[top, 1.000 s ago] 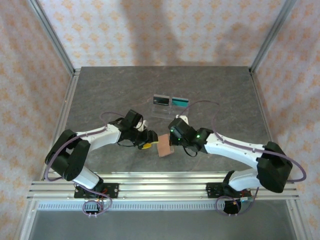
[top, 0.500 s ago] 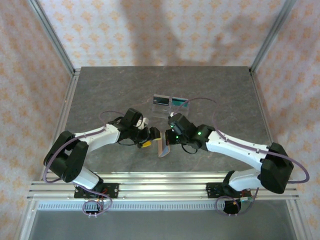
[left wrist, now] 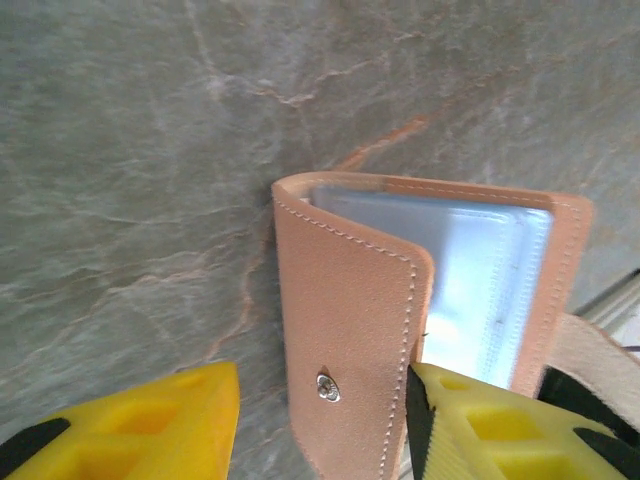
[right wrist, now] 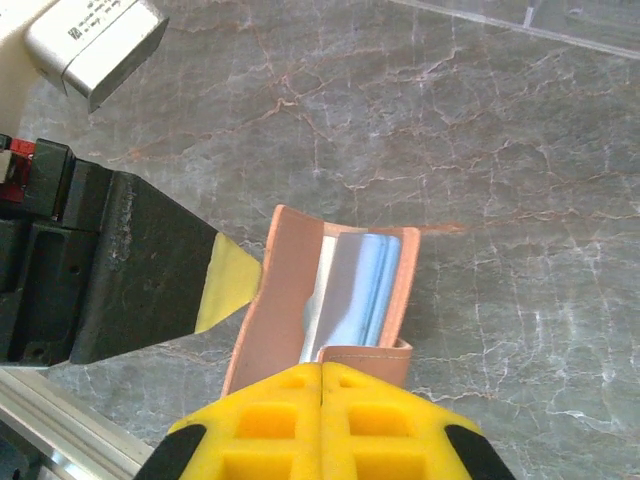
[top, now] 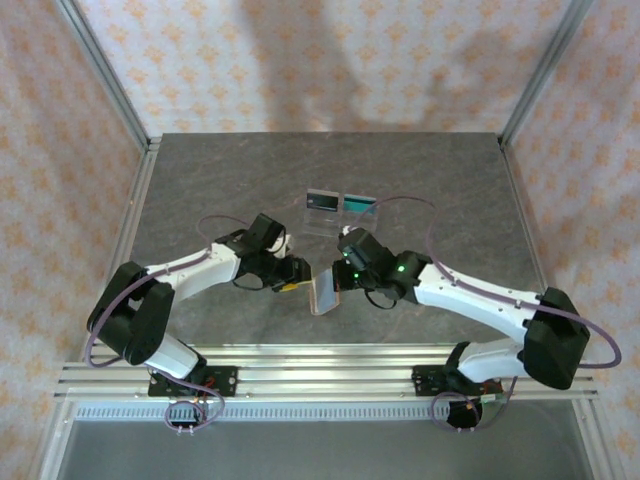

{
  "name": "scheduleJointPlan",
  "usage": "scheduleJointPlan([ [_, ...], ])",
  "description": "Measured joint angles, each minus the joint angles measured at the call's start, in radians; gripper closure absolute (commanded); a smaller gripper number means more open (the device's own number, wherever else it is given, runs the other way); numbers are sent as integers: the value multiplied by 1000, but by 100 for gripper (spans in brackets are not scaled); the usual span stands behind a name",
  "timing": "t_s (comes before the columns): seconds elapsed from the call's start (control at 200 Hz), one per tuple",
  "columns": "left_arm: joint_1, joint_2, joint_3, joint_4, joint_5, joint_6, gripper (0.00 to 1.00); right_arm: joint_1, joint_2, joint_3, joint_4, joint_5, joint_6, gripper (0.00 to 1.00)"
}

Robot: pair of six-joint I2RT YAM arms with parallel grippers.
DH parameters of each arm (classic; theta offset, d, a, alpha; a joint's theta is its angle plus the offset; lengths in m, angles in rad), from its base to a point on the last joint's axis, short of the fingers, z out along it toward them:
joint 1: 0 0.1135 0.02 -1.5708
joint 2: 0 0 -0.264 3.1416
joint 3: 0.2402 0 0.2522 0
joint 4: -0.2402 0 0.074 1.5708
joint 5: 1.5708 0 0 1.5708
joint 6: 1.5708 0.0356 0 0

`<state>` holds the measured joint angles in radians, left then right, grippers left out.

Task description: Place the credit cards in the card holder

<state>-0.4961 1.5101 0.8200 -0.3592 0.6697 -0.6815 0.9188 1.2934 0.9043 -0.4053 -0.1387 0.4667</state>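
The tan card holder [top: 323,290] stands half open on the grey marbled worktop [top: 220,180], between the two grippers. The right gripper [right wrist: 320,400] has its yellow jaws pressed together on the holder's near edge, with one cover running in under them (the seam between them is barely a line). Just left of the holder, the left gripper [left wrist: 320,425] has its jaws apart, straddling the front cover. One yellow finger sits inside the holder, against the cover's edge and in front of the clear plastic sleeves [left wrist: 480,280]. The other finger is outside and apart from the cover. A small metal snap stud [left wrist: 327,386] shows on that cover. Beyond the holder, toward the far side of the worktop, a black card [top: 322,200] and a teal card [top: 360,204] sit side by side (touching or nearly so) at the far edge of a clear plastic piece [top: 322,222]. Both cards are well apart from the holder.
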Motion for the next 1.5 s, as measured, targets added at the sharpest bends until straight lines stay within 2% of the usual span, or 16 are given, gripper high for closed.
scheduleJointPlan([
  [0.13,8,0,11,-62,-53,31,55,-8,-16,-16,1,38,0,99],
  [0.22,13,5,13,-90,-80,49,64,-21,-14,-61,2,68,4,96],
  [0.275,14,12,13,-101,-98,52,64,-34,-5,-94,1,72,15,87],
  [0.325,14,19,9,-102,-105,52,64,-44,9,-116,0,76,23,72],
  [0.355,14,19,5,-103,-107,51,64,-48,18,-124,-2,77,28,67],
  [0.561,14,16,-5,-101,-110,51,64,-52,20,-122,-43,105,56,53],
  [0.741,14,16,-12,-98,-108,50,63,-61,-8,-50,-105,116,44,53],
  [0.831,14,16,-12,-95,-101,49,60,-63,-19,-22,-107,108,43,50],
  [1.006,14,-3,-12,-93,-101,43,56,-63,-21,-21,-90,13,92,50],
  [1.036,14,-6,-12,-93,-101,43,55,-63,-21,-30,-71,-10,109,49],
  [1.091,14,-9,-12,-93,-100,43,54,-63,-21,-58,-36,-47,133,40],
  [1.242,14,-10,-12,-89,-97,36,49,-93,13,-153,6,-147,165,34],
  [1.362,14,-14,-21,-70,-80,24,46,-135,42,-230,63,-221,177,34],
  [1.497,14,-26,-25,-68,-75,24,43,-139,52,-272,140,-285,193,36],
])
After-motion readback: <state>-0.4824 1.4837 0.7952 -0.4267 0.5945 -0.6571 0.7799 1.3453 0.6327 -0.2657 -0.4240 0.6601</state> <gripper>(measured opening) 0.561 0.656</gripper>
